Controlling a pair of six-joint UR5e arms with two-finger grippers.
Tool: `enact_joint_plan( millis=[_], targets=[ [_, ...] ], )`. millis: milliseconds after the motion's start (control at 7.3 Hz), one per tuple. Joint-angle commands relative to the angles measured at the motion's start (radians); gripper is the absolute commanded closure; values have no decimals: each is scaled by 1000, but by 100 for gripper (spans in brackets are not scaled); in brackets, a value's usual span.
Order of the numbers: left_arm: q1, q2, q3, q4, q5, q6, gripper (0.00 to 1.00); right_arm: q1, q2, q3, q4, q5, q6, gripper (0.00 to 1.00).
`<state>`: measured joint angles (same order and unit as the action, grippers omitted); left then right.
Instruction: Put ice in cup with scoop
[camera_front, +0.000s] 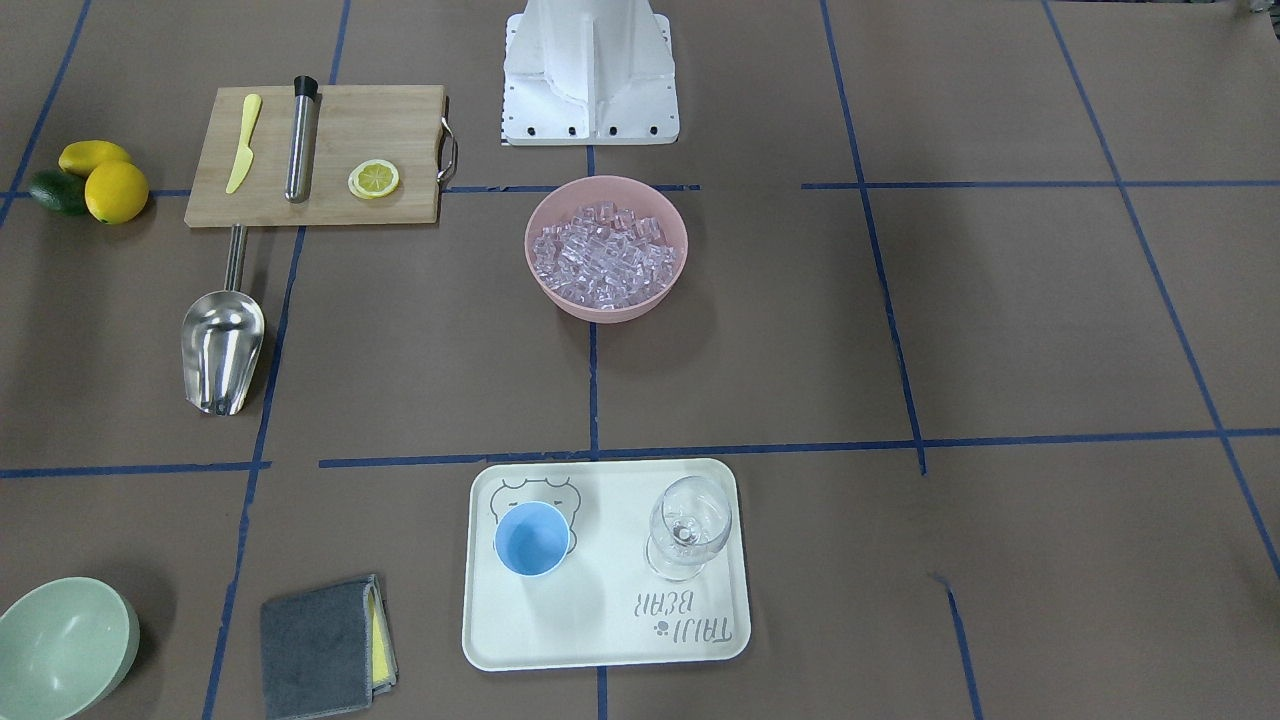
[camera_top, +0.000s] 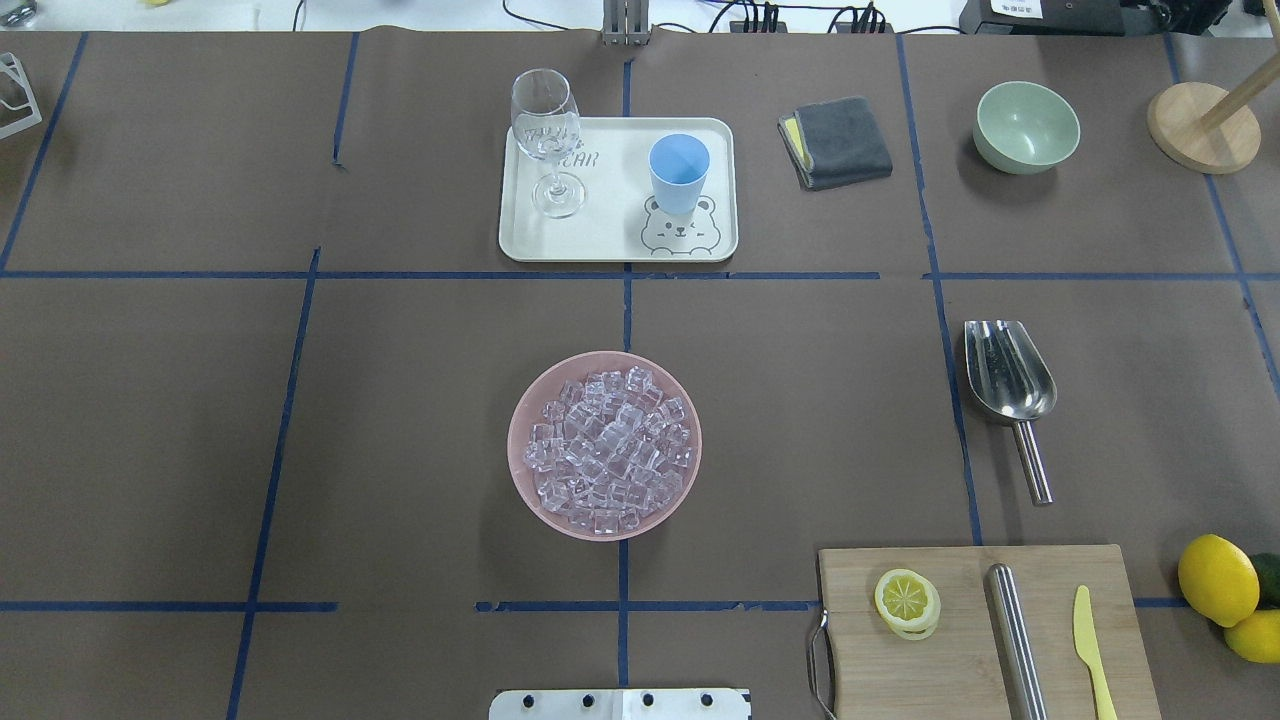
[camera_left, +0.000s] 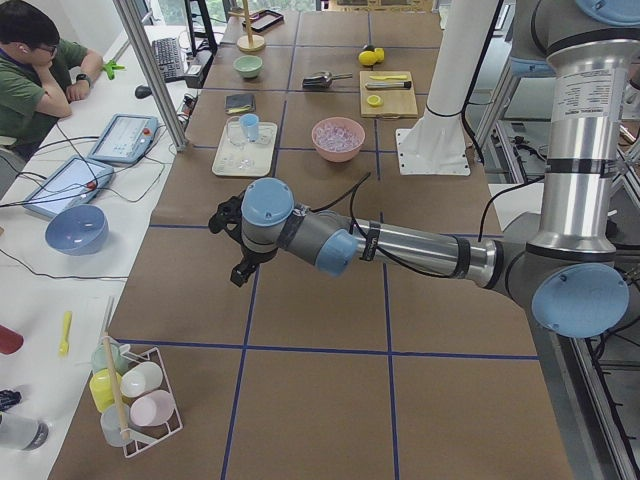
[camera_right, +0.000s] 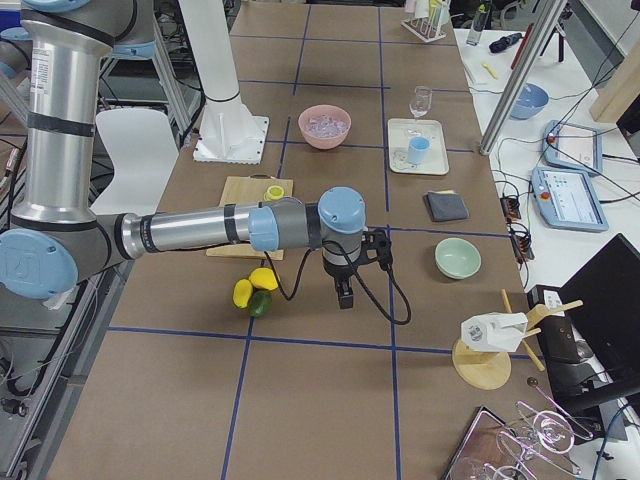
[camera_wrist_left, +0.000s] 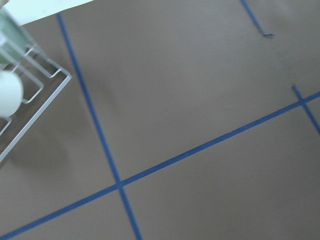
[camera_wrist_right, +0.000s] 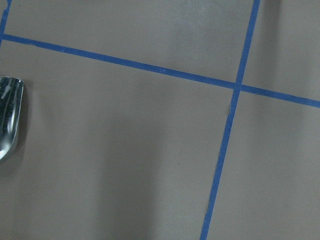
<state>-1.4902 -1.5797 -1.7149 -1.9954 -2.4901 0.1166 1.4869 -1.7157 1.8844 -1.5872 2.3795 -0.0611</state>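
Note:
The ice (camera_top: 605, 450) is a heap of clear cubes in a pink bowl (camera_top: 515, 440) at the table's middle. The light-blue cup (camera_top: 679, 170) stands upright on a white tray (camera_top: 610, 225) at the far side, and it looks empty. The steel scoop (camera_top: 1008, 375) lies flat on the table on the robot's right, its mouth (camera_wrist_right: 7, 117) at the right wrist view's left edge. My right gripper (camera_right: 345, 295) hangs over bare table beyond the lemons. My left gripper (camera_left: 240, 272) hangs over bare table far to the left. Both are open.
A wine glass (camera_top: 548, 140) shares the tray. A cutting board (camera_top: 960, 650) holds a lemon slice, a steel cylinder and a yellow knife. Lemons (camera_top: 1218, 580), a grey cloth (camera_top: 838, 140), a green bowl (camera_top: 1025, 125) and a wooden stand (camera_top: 1200, 125) lie on the right. A wire rack (camera_left: 130, 400) sits far left.

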Motion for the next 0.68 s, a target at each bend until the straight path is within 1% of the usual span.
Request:
enact_joint_plan(
  millis=[0,137,274,411,548],
  targets=[
    [140,-14,34,-222,101,-20,0,-13,33,-11,38,-3,3,0],
    [207,-61,41,-217,115,-46,0,-17,36,-13,39,-3,-8,0],
    [341,-95,37,-224,122,-49,0,-34,39,-13,62,-5,1,0],
    [393,-135,31,-229,128,-55,0,-36,39,-14,67,-2,3,0],
    [474,-172,32,-233,128,-57,0,-42,39,-13,69,0,3,0]
  ],
)
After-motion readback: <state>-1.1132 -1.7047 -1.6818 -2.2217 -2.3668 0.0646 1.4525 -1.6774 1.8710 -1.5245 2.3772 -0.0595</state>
